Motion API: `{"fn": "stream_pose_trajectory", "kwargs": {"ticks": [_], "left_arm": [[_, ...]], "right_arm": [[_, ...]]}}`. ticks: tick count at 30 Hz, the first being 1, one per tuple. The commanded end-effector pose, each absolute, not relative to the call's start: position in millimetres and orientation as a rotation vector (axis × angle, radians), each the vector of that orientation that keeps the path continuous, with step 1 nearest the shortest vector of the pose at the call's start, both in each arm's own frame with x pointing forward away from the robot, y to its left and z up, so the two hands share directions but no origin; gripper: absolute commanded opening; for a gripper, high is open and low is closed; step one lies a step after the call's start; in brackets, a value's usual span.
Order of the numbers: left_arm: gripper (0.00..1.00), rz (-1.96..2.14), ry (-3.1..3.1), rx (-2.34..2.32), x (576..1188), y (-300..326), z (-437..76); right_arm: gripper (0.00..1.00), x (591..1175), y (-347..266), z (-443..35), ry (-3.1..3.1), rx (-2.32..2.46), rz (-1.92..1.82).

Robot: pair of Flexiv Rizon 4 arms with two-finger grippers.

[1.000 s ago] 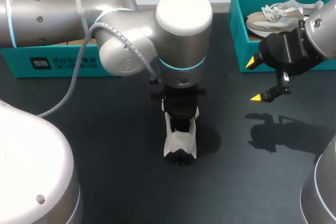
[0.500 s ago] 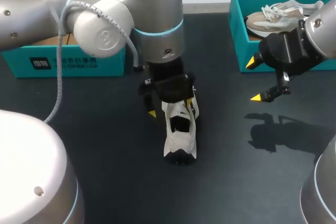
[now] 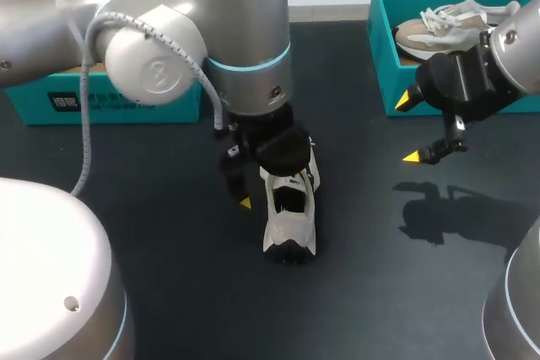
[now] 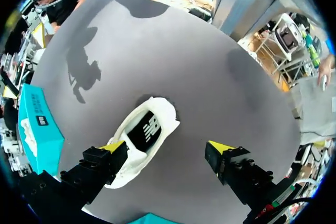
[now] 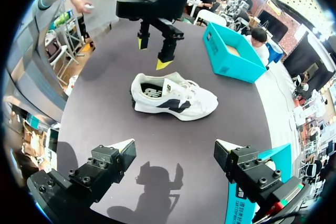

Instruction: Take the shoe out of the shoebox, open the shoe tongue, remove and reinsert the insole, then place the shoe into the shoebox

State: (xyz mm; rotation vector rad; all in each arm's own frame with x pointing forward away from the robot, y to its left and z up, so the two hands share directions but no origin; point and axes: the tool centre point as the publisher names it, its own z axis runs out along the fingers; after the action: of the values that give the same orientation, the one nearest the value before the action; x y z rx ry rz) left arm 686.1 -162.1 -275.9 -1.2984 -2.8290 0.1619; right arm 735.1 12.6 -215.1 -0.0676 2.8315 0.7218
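Note:
A white shoe with dark side panels (image 3: 288, 223) lies on the dark table, also seen in the right wrist view (image 5: 173, 96). My left gripper (image 3: 277, 191) hangs open just above the shoe's far end, clear of it (image 5: 152, 53). In the left wrist view the shoe (image 4: 143, 137) lies beneath the gripper (image 4: 167, 147), close to one fingertip (image 4: 112, 147), with the insole showing in its mouth. My right gripper (image 3: 412, 129) is open and empty, in the air in front of the teal shoebox (image 3: 381, 48). From its own view (image 5: 176, 148) the shoe lies ahead.
A second, beige shoe (image 3: 447, 24) lies inside the shoebox at the back right. Another teal box (image 3: 118, 99) stands at the back left, partly behind my left arm, and shows in the right wrist view (image 5: 231, 51) beyond the shoe.
My left gripper has opened wide, let go of the shoe and risen off it, and the arm has swung back to the left. The shoe and my right arm have stayed put.

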Motion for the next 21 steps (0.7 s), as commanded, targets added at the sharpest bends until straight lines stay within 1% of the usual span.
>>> {"fn": "stream_pose_trajectory", "kwargs": {"ticks": [1,5,9,10,21], "left_arm": [[1.00,0.189,-3.012,-0.847,677.5,-152.9,-272.1],[1.00,0.183,-3.075,-0.660,672.5,-149.2,-273.9],[1.00,0.154,-3.233,-0.239,662.8,-147.0,-270.7],[1.00,0.091,-3.248,-0.223,657.8,-149.7,-270.2],[1.00,0.091,-3.248,-0.223,657.8,-149.7,-270.2]], "right_arm": [[1.00,735.3,13.6,-215.9,2.832,-0.066,0.718],[1.00,735.3,13.6,-215.9,2.832,-0.066,0.718],[1.00,735.3,13.6,-215.9,2.832,-0.066,0.718],[1.00,735.3,13.6,-215.9,2.832,-0.066,0.718],[1.00,735.3,13.6,-215.9,2.832,-0.066,0.718]]}}
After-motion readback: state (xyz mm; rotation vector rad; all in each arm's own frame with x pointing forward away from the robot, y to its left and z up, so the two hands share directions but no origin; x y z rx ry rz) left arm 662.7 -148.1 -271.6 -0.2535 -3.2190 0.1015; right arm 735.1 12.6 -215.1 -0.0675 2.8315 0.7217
